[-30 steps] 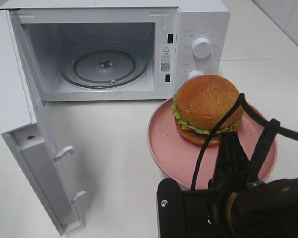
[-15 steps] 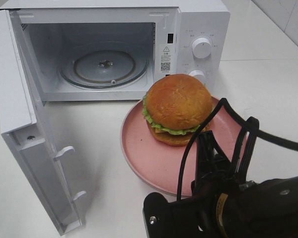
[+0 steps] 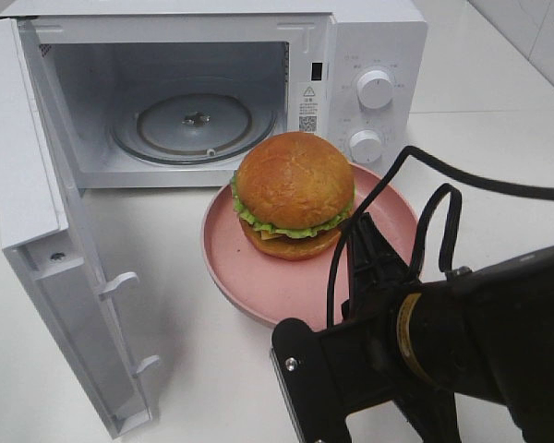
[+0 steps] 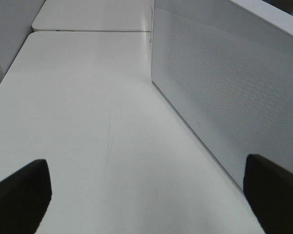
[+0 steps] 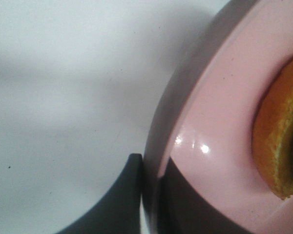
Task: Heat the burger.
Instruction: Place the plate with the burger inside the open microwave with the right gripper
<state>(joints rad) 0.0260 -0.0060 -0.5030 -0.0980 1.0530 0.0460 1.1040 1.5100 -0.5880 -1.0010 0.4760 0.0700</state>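
Note:
The burger (image 3: 295, 192), with a golden-brown bun and green lettuce, sits on a round pink plate (image 3: 229, 263) held just in front of the open microwave (image 3: 369, 46). My right gripper (image 3: 364, 226) is shut on the plate's near right rim. In the right wrist view its fingers clamp the rim (image 5: 149, 195), with the plate (image 5: 219, 122) and the burger's edge (image 5: 276, 141) beside them. My left gripper (image 4: 146, 195) is open and empty, its two dark fingertips (image 4: 19, 195) wide apart above bare table. It does not show in the exterior high view.
The microwave door (image 3: 37, 212) stands open at the left, and its outer face fills the side of the left wrist view (image 4: 224, 97). The glass turntable (image 3: 194, 125) lies inside the cavity. Two knobs (image 3: 376, 89) are on the right panel.
My right gripper has carried the plate with the burger to the left, from in front of the knobs towards the microwave's opening. The door has not moved.

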